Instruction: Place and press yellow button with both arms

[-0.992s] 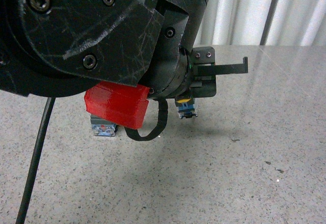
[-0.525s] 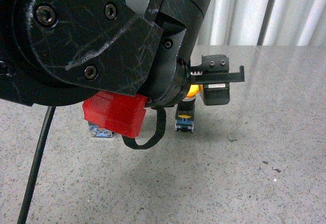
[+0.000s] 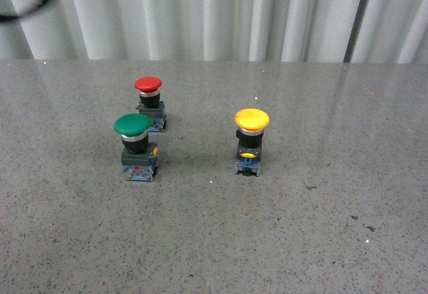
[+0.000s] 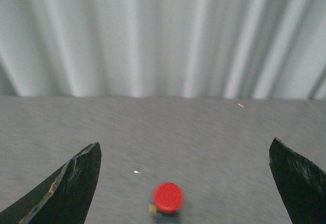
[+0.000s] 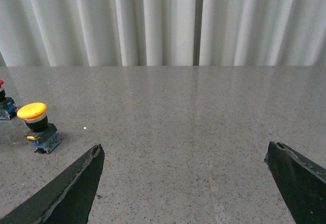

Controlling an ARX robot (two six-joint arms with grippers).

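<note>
Near yellow button (image 3: 251, 140), front-only green button (image 3: 137, 145)

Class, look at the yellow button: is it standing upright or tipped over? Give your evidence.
Upright. The yellow button rests on its base on the table, with its round cap level on top.

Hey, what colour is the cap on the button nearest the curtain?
Red. The red button shows best in the front view, behind the green button.
</note>
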